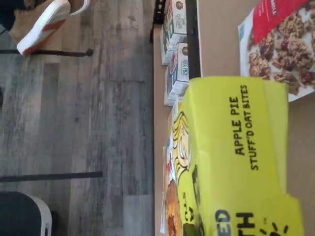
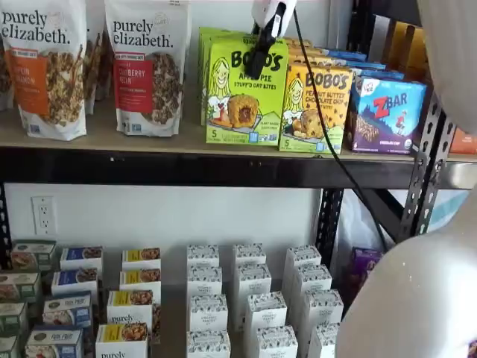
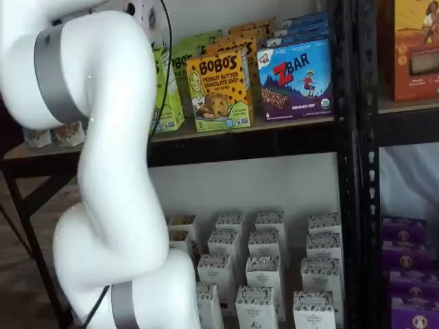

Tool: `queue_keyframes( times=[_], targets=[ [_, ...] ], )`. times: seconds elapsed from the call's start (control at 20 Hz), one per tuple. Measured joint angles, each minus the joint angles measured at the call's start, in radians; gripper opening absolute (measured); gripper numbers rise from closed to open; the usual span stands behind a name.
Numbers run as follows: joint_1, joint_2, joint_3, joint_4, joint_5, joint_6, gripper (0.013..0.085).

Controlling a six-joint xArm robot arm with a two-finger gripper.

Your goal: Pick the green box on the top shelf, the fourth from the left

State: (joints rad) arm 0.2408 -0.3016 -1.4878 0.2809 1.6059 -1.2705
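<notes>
The green box (image 2: pixel 237 112) stands on the top shelf (image 2: pixel 112 143), its lime front printed with Bobo's apple pie oat bites. My gripper (image 2: pixel 256 67) comes down from the top edge of a shelf view, its black fingers over the box's upper front and shut on the carton. In the wrist view the green box (image 1: pixel 231 162) fills the near field, with the beige shelf board (image 1: pixel 221 39) behind it. In a shelf view only a strip of the green box (image 3: pixel 168 92) shows beside my white arm (image 3: pixel 103 171), which hides the gripper there.
A yellow-orange Bobo's box (image 2: pixel 317 108) and a blue ZBar box (image 2: pixel 387 112) stand right of the green box. Two granola bags (image 2: pixel 145 67) stand to its left. More green boxes sit behind it. Rows of small white boxes (image 2: pixel 250 298) fill the lower shelf. A black upright (image 2: pixel 421 171) is at right.
</notes>
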Motion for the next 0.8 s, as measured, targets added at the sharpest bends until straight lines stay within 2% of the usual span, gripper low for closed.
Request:
queue_keyframes(
  times=[0.3,0.8],
  targets=[
    [-0.032,-0.076,0.066,0.004,0.011,-0.027,0.025],
    [-0.123,-0.205,0.173,0.014,0.039,-0.107,0.025]
  ],
)
